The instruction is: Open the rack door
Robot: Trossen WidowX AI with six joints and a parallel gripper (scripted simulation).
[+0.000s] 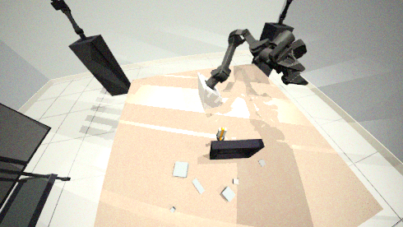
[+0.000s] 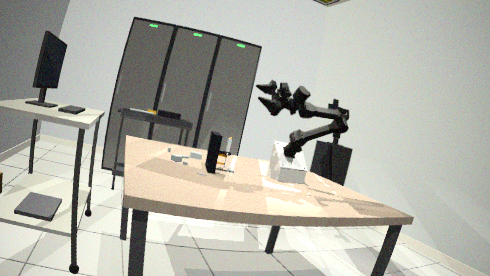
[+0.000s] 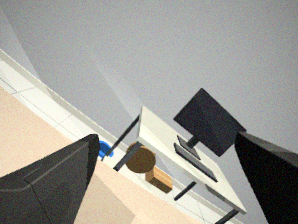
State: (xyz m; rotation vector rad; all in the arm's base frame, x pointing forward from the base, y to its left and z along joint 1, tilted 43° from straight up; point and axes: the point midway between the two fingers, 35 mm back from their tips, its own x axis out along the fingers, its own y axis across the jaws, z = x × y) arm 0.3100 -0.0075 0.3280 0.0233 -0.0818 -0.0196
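Note:
The black rack [image 1: 236, 148] [image 2: 214, 152] stands upright on the table [image 1: 156, 144] [image 2: 250, 202]. Small white and orange parts, apparently the handle [image 1: 222, 133] [image 2: 221, 160], show beside its arm-facing side, near one end. The handle's turn and the door's angle are too small to tell. My gripper [image 1: 303, 64] [image 2: 259, 95] [image 3: 166, 140] is open and empty, raised high above the table and well apart from the rack and handle. The wrist view shows neither rack nor handle.
The arm's white base [image 1: 209, 94] [image 2: 291, 174] stands on the table. Several pale blocks, one a flat square [image 1: 181, 169], lie on the rack's far side from the arm. Black cabinets [image 2: 185, 75] and a desk with a monitor [image 2: 49, 60] [image 3: 209, 121] stand beyond the table.

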